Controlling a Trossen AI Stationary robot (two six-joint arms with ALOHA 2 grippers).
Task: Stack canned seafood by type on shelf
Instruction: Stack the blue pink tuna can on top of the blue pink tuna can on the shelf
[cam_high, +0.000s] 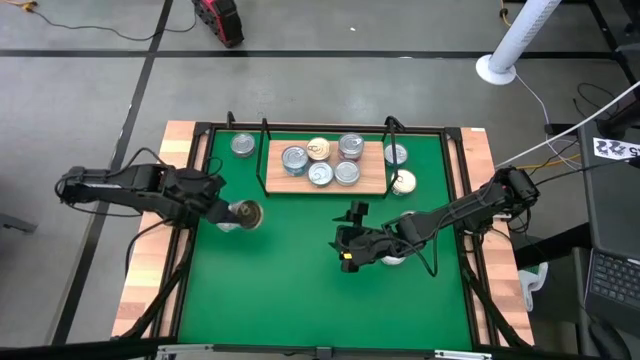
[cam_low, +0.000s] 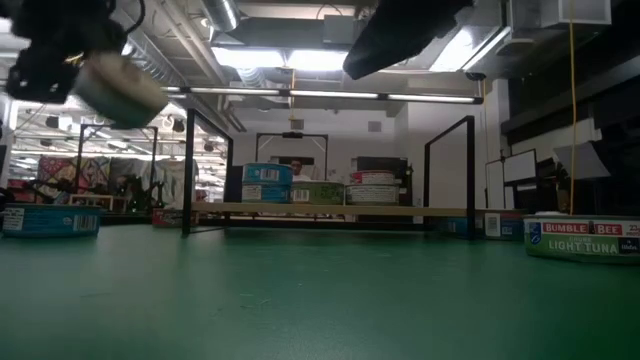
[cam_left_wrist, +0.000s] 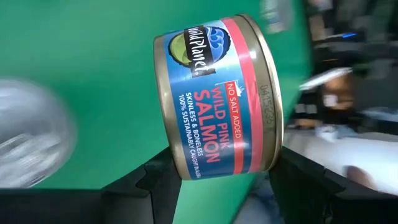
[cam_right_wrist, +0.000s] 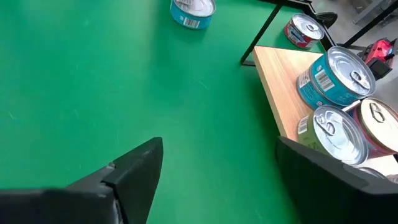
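Observation:
My left gripper (cam_high: 236, 214) hangs over the green mat's left part, shut on a blue-and-pink salmon can (cam_left_wrist: 214, 93) with a gold lid (cam_high: 248, 213). The can floats high above the mat (cam_low: 120, 90). The wooden shelf (cam_high: 372, 182) lies at the far middle with several cans (cam_high: 320, 162) standing on their bases on it. My right gripper (cam_high: 350, 250) hovers open over the mat's middle, near side of the shelf, nothing between its fingers (cam_right_wrist: 140, 165). The shelf's corner (cam_right_wrist: 280, 81) and its cans (cam_right_wrist: 336, 74) lie ahead of it. My left gripper pinches the salmon can between its two fingers, one finger (cam_left_wrist: 155, 180) on one flat end and the other on the gold lid end (cam_left_wrist: 273, 155). The fingers slant downward from the table's left. The can is lifted clear of the mat and tilted, its label toward the wrist camera.
Loose cans stand on the mat: one left of the shelf (cam_high: 242, 146), two at its right end (cam_high: 396, 154) (cam_high: 402, 183), a blurred silver-lidded one (cam_left_wrist: 25, 143) below my left gripper. A light tuna can (cam_low: 585, 240) stands right, a blue one (cam_low: 50, 220) left. Black wire posts (cam_low: 188, 170) flank the shelf.

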